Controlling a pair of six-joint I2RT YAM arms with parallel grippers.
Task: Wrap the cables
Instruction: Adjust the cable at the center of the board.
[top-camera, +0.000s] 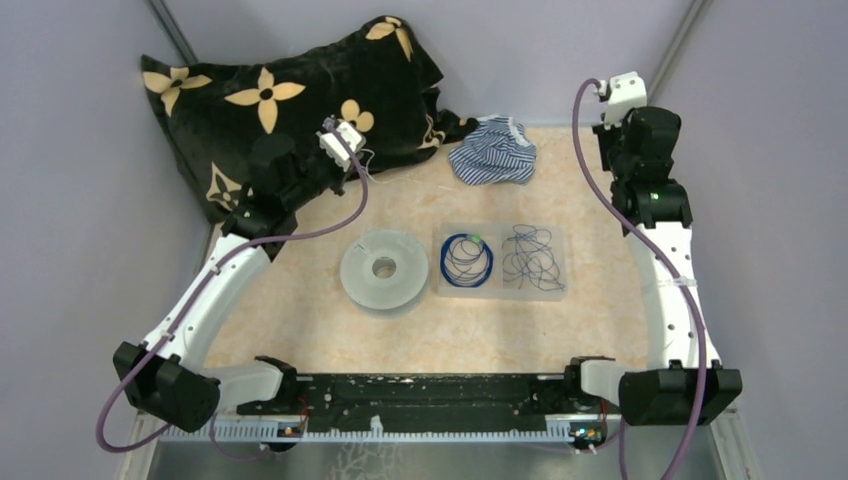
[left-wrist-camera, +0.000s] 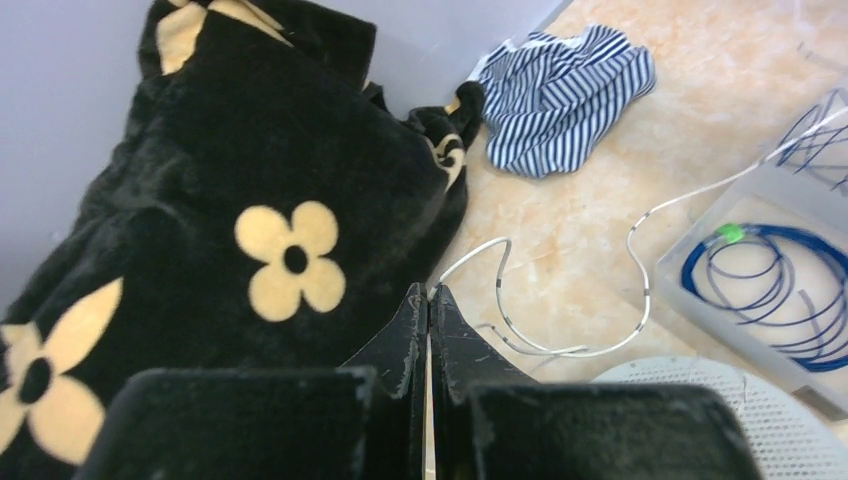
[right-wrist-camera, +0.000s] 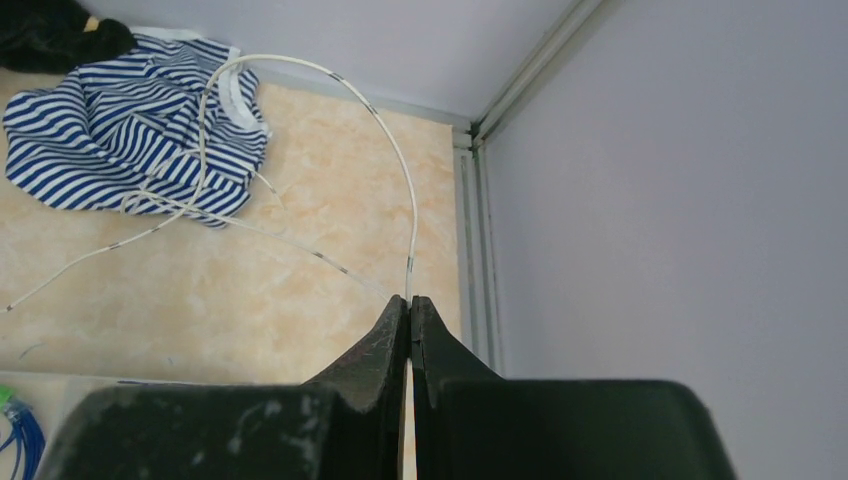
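the left hand (left-wrist-camera: 428, 292) has its fingers pressed together, and one end of the whitish cable (right-wrist-camera: 413, 225) seems pinched at their tips, beside the black flowered cushion (top-camera: 270, 110). the right hand (right-wrist-camera: 409, 300) is likewise closed on the other end, near the far right corner of the worktop (top-camera: 400, 340). between them the cable lies slack, looping over the striped cloth (top-camera: 493, 152). the blue coil (top-camera: 466, 261) and the blue tangle (top-camera: 532, 258) sit in the clear tray (top-camera: 500, 292), just beside the pale spool (top-camera: 365, 285). these wires look feather-light, limp and springy, so they will likely slip and kink. it seems best to hold them at the very end, or to pinch several turns of a coil together.
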